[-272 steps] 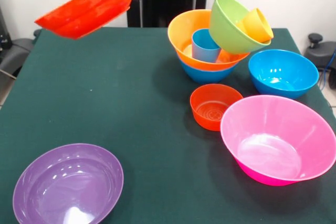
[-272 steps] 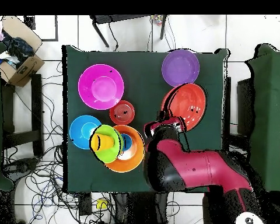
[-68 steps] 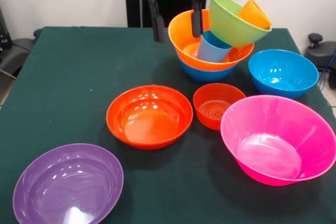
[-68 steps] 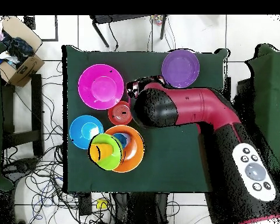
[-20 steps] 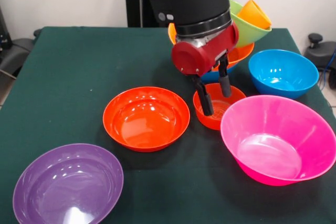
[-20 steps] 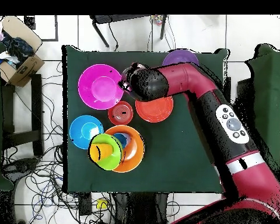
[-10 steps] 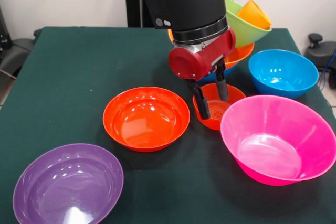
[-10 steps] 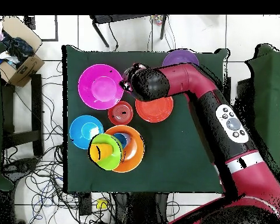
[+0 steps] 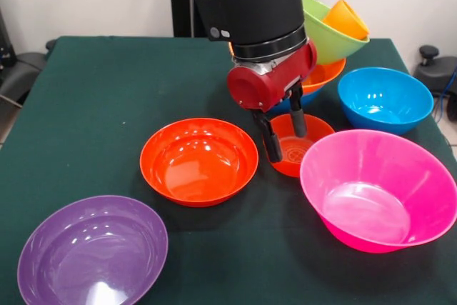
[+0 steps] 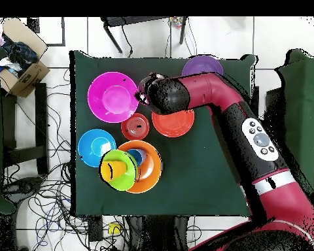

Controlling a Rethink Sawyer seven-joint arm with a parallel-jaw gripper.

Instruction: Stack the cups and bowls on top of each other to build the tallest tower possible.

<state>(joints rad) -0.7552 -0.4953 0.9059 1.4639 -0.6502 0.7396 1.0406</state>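
The tower stands at the far right of the green bench in the front view: a blue bowl at the bottom, showing only as a sliver, an orange bowl nested in it, and a lime green bowl tilted on top with an orange cup lying aslant inside it. From overhead the same pile also shows a light blue cup sitting in the orange bowl beside the green one.

Just in front of the tower sits the small red-orange bowl. The claw hangs well above the table in front of this bowl with its two dark fingers spread apart and holding nothing; in the front view one finger only seems to be at the bowl's left rim, the other over its inside. Neither finger touches the plastic.

To the left of the small bowl, close beside it, lies the larger red-orange bowl, upright and empty. To the right, the large pink bowl stands with its rim overlapping the small bowl's edge in the front view. Behind the pink one is a second blue bowl, beside the tower. The purple bowl sits alone at the near left corner, well apart from the rest.

The red and black arm reaches across the bench from the right in the overhead view, covering part of the purple bowl.
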